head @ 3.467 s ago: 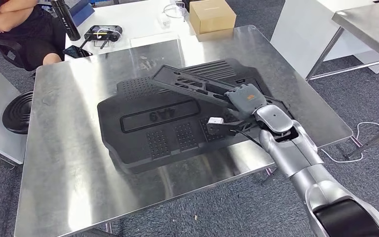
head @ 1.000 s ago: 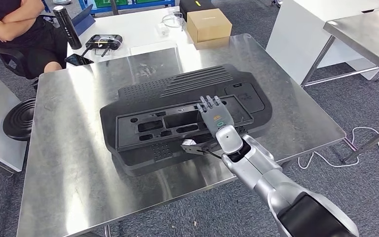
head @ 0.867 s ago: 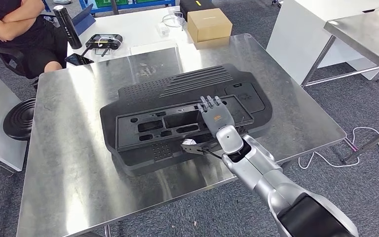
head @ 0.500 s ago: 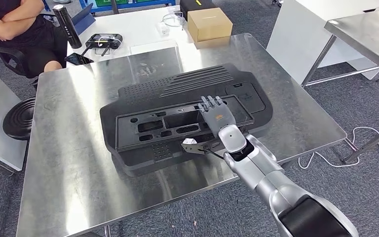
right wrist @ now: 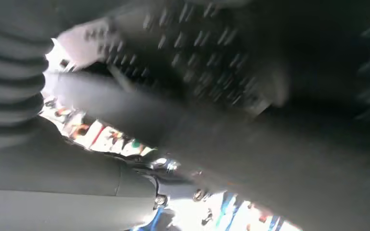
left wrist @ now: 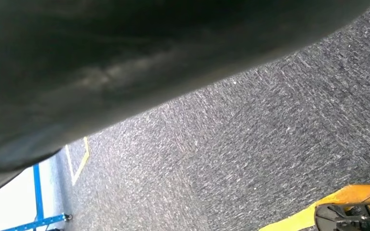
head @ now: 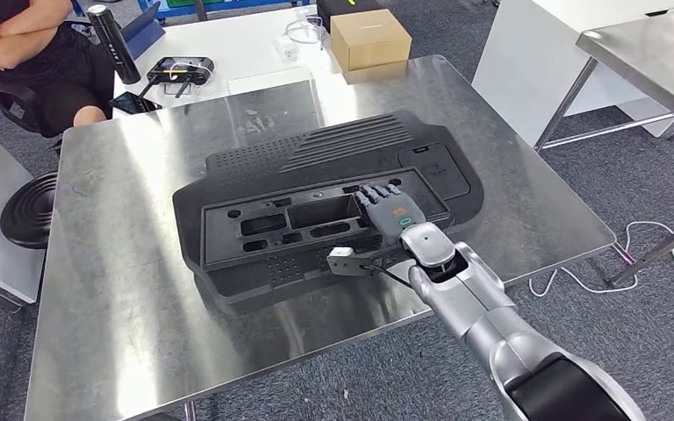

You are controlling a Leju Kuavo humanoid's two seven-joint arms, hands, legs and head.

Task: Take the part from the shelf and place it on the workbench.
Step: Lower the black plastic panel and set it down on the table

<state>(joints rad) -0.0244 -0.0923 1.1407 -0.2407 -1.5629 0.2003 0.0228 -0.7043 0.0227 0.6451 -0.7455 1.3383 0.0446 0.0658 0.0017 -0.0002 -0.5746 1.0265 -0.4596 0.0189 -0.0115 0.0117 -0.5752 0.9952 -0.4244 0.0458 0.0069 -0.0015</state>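
A long black frame part [head: 298, 224] with several cut-outs lies flat on a larger black ribbed panel [head: 351, 149] in the middle of the steel workbench [head: 114, 263]. My right hand [head: 392, 213] rests open on the frame's right end, with its fingers laid over the top and its thumb hidden under the frame. A small white-topped bracket is fixed to my right wrist. The blurred right wrist view shows the dark perforated part [right wrist: 212, 57] close against my right hand [right wrist: 38, 183].
A cardboard box [head: 369, 39] stands at the bench's far edge. Beyond it is a white table [head: 237, 39] with a controller [head: 180, 66] and a black bottle [head: 114, 31]. A person [head: 26, 53] sits at the far left. A second steel table [head: 658, 53] stands at the right.
3.5 s ago the frame hung tilted above the panel; now it lies flat on it. In the last second my right hand has sunk a little and stayed on the frame.
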